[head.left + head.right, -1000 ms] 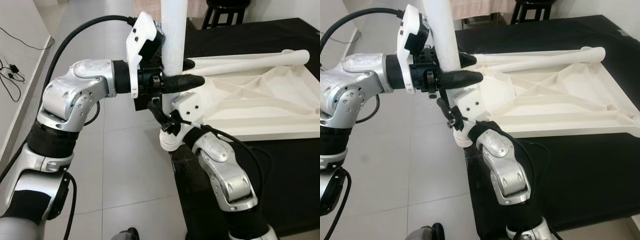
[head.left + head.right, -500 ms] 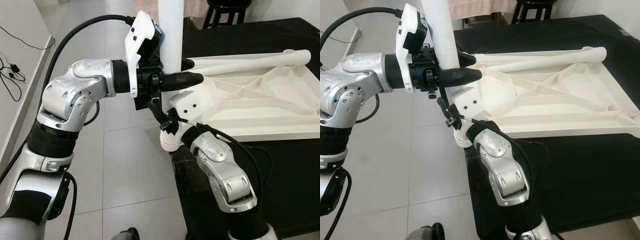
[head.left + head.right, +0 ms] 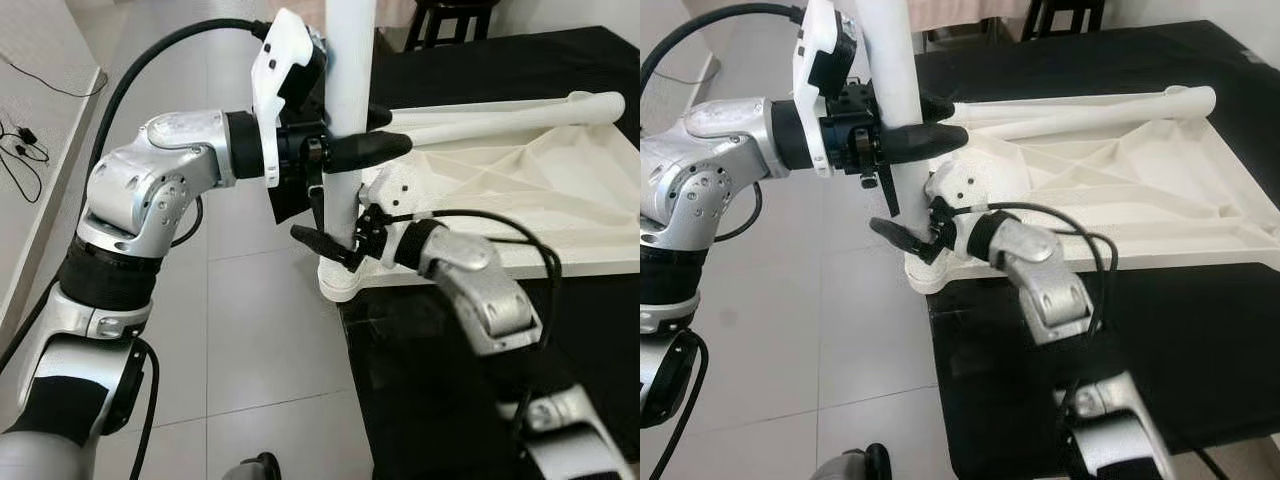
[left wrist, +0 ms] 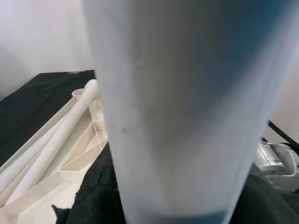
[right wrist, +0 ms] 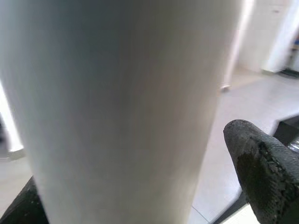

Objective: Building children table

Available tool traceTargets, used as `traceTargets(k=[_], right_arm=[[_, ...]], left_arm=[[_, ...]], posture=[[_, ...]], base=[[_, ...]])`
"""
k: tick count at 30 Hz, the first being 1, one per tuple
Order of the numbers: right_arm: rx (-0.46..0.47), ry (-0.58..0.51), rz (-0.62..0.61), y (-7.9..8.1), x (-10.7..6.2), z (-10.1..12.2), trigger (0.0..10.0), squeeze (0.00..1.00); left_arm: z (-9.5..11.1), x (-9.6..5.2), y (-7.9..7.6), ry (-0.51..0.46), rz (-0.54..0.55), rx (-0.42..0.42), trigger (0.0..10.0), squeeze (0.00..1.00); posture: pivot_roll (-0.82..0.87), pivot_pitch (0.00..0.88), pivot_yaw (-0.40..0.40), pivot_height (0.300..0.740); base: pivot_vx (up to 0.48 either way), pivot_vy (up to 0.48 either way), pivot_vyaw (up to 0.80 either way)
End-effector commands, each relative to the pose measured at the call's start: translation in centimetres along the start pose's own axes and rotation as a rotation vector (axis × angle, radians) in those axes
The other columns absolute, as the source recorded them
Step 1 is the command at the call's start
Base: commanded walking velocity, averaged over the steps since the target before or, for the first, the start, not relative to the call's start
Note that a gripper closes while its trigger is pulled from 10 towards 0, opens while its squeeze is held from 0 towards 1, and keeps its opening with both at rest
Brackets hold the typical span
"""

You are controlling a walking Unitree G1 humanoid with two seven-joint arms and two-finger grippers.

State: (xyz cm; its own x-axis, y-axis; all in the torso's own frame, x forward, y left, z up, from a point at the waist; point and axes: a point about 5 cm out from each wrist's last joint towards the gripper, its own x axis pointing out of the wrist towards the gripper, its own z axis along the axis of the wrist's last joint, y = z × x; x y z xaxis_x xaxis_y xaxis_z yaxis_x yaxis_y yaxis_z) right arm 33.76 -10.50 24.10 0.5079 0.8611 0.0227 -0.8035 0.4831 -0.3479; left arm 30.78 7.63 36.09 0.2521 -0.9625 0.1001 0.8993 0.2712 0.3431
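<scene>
Now I hold the upright white plastic table leg [image 3: 349,90] clamped in left pincer [image 3: 362,135] | right pincer [image 3: 335,243] spread, fingers astride leg's base at upturned white tabletop [image 3: 520,200] corner.

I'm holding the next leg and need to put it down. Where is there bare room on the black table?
Bare black table lies along the near side of the upturned tabletop, and beyond it at the far side. Crowded: the corner where the left gripper clamps the upright leg and the right gripper works low beside it.

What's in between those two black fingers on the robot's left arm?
The upright white table leg. The left gripper has one finger on each side of it, which shows in both eye views; the left wrist view looks straight at the leg.
</scene>
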Motion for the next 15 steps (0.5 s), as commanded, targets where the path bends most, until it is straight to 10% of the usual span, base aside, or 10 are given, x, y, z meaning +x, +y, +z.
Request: traceTargets(k=[1, 5, 6, 7, 15], right_arm=[[-0.024, -0.040, 0.023, -1.2, -0.4, 1.1, 10.0, 0.00], [-0.020, -0.048, 0.113, -1.3, 0.2, 1.5, 10.0, 0.00], [-0.010, -0.051, 0.158, -1.3, 0.5, 1.6, 8.7, 0.00], [0.001, -0.059, 0.194, -1.4, 0.8, 1.7, 0.0, 0.00], [0.015, -0.082, 0.264, -1.5, 1.5, 1.5, 0.0, 0.00]], left_arm=[[-0.4, 0.0, -0.1, 0.041, -0.010, 0.014, 0.0, 0.00], [-0.5, 0.0, -0.2, 0.047, -0.023, 0.015, 0.0, 0.00], [-0.6, 0.0, -0.3, 0.050, -0.031, 0.018, 0.0, 0.00], [-0.6, 0.1, -0.4, 0.052, -0.040, 0.020, 0.0, 0.00], [-0.6, 0.4, -0.6, 0.052, -0.057, 0.026, 0.0, 0.00]], posture=[[0.04, 0.212, 0.048, 0.740], [0.04, 0.215, 0.055, 0.740], [0.04, 0.217, 0.057, 0.740], [0.04, 0.218, 0.059, 0.740], [0.04, 0.222, 0.063, 0.740]], base=[[0.000, 0.000, 0.00], [0.000, 0.000, 0.00], [0.000, 0.000, 0.00], [0.000, 0.000, 0.00], [0.000, 0.000, 0.00]])
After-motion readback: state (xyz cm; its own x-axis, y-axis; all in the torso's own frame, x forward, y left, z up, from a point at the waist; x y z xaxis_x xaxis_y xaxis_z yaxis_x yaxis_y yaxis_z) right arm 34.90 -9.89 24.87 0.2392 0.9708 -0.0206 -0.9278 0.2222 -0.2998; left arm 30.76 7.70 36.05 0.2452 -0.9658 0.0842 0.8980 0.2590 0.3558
